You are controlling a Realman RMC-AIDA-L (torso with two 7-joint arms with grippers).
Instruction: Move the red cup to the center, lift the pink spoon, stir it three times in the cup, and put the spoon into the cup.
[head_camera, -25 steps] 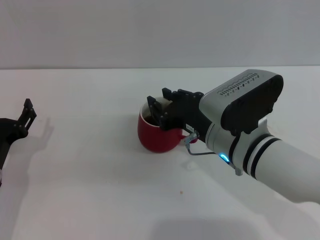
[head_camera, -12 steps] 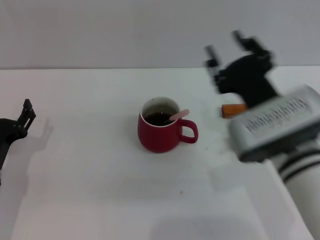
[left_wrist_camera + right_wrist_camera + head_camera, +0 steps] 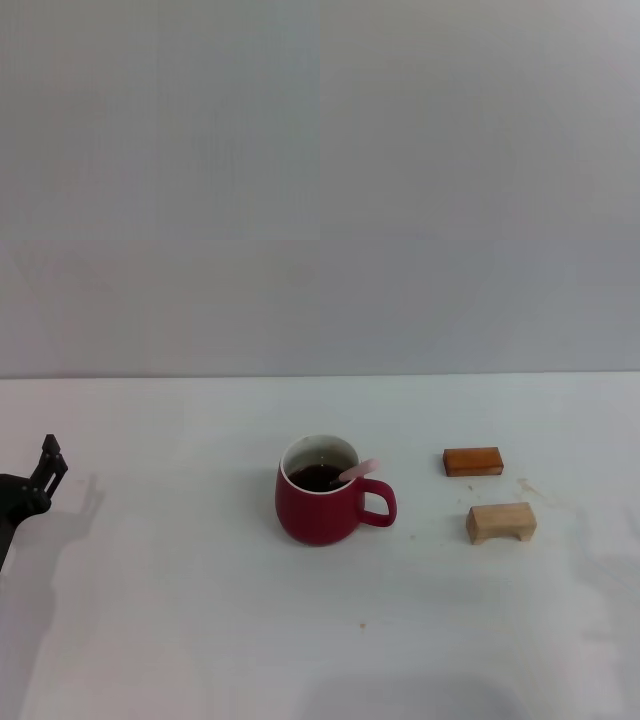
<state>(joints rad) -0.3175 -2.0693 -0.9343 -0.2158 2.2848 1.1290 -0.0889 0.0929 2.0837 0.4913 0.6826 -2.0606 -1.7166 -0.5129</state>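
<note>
The cup [image 3: 322,502] stands mid-table with the spoon [image 3: 358,470] resting inside it, handle over the rim; left gripper [image 3: 38,480] parked far left, finger state indeterminate; right gripper unseen; task judged complete, nothing further required.

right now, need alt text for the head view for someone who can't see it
A dark-red cup of dark liquid stands mid-table on a white table, handle toward the robot's right, with a pink spoon leaning on its rim. An orange-brown block and a pale wooden block lie to its right. The left gripper sits at the left edge.
</note>
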